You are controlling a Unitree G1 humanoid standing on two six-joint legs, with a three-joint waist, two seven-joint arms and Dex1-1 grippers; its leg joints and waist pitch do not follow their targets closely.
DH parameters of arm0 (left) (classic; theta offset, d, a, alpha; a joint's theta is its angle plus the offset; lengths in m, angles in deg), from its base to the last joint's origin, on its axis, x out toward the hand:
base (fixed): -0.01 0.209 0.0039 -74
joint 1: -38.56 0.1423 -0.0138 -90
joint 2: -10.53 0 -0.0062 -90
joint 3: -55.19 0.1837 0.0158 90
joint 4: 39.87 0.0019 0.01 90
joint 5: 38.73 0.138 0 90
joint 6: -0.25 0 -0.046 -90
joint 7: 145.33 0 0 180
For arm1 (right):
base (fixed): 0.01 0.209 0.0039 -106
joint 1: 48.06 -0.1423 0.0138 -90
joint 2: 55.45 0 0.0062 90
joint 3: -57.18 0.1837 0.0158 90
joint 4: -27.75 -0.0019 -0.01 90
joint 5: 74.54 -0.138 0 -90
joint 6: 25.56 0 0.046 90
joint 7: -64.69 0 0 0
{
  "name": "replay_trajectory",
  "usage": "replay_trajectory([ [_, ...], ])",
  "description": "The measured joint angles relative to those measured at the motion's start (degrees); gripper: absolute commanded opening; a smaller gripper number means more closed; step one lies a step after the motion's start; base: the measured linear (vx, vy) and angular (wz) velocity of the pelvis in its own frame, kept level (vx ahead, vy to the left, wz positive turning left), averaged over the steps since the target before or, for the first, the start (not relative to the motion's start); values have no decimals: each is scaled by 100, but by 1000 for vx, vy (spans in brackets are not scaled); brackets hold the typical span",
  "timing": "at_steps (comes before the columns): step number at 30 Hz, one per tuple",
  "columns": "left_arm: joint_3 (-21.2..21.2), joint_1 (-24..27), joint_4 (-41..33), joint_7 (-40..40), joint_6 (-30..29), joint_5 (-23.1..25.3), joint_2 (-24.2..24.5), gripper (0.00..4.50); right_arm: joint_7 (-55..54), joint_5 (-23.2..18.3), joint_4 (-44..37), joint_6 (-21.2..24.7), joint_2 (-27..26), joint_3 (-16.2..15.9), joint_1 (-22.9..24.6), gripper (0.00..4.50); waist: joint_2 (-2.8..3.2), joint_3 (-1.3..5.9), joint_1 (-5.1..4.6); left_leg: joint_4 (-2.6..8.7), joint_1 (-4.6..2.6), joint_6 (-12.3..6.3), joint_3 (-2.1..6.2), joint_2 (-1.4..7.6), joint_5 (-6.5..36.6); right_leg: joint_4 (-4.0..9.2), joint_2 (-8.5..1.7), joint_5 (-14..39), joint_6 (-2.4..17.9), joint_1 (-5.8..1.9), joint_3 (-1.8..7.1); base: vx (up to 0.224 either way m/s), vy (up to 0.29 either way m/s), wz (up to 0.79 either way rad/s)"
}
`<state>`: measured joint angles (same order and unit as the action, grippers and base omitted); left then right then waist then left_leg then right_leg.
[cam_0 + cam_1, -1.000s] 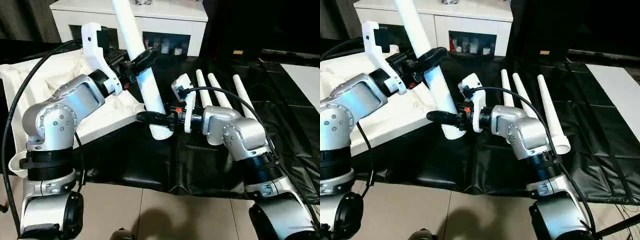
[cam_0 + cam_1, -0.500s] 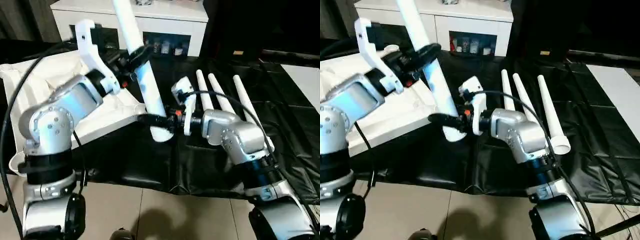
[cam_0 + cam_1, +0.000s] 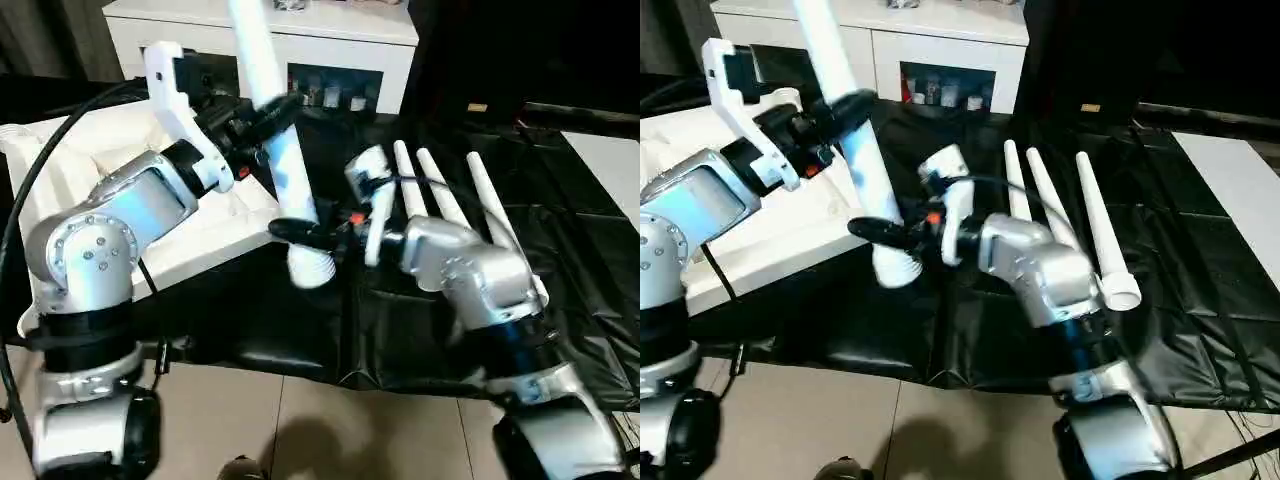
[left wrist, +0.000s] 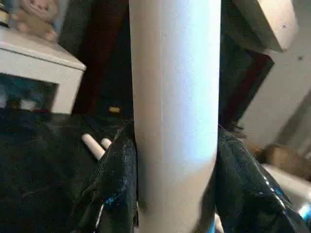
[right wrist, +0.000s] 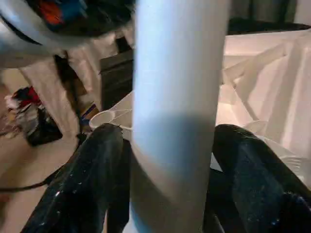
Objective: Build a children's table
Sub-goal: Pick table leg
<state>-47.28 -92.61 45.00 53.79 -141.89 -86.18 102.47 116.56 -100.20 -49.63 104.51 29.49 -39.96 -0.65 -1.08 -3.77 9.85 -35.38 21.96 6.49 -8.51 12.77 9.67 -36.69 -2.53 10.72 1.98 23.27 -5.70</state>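
One white tube leg (image 3: 256,50) of the children's table stands tilted, its top leaning away from me. My left gripper (image 3: 275,113) is shut on its middle, and the left wrist view has black fingers (image 4: 119,184) pressed on both sides of the leg (image 4: 175,107). My right gripper (image 3: 300,235) is open around the ribbed lower end (image 3: 311,266), with a thin gap beside the fingers (image 5: 97,174). That end hangs just off the near corner of the white tabletop (image 3: 60,160), which lies ribbed side up at my left. A round corner socket (image 5: 104,118) sits below.
Three more white legs (image 3: 440,195) lie side by side on the black sheet (image 3: 580,250) to the right. A white cabinet (image 3: 330,40) stands behind the work. Pale floor (image 3: 330,430) runs along the sheet's near edge.
My right gripper's fingers have spread away from the leg's lower end. The left gripper has tightened on the leg, whose lower end has shifted slightly left.
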Motion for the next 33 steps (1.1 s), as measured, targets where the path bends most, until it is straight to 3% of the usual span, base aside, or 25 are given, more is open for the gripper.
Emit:
replay_trajectory([
  [2,86,-35,49,187,-2,3,86,180,360,-132,93,137,188,-15,-102,361,0,0,1,0,0,0,-3,0,0,-1,0,0,0,0,0,0,0,0],
  [5,134,-104,48,374,-6,3,207,180,664,-154,226,236,466,-11,-204,401,-1,0,1,0,1,0,-6,0,0,1,0,0,0,0,0,0,0,0],
  [11,204,-141,48,555,-104,-23,189,180,1109,-117,448,328,726,-211,-331,403,-1,0,-5,0,1,-1,-15,0,0,0,0,-3,6,0,0,0,0,0],
  [18,152,-277,107,705,-231,-456,36,179,1297,-96,878,458,565,-277,-809,403,-1,0,-9,0,1,-1,-15,1,-1,-1,1,-12,21,1,-1,0,0,0],
  [33,249,-365,151,1222,-248,-442,226,179,2011,-17,1290,436,584,-583,-1055,403,2,0,7,-2,3,-2,-1,1,-1,0,-1,-16,30,1,-1,0,0,0],
])
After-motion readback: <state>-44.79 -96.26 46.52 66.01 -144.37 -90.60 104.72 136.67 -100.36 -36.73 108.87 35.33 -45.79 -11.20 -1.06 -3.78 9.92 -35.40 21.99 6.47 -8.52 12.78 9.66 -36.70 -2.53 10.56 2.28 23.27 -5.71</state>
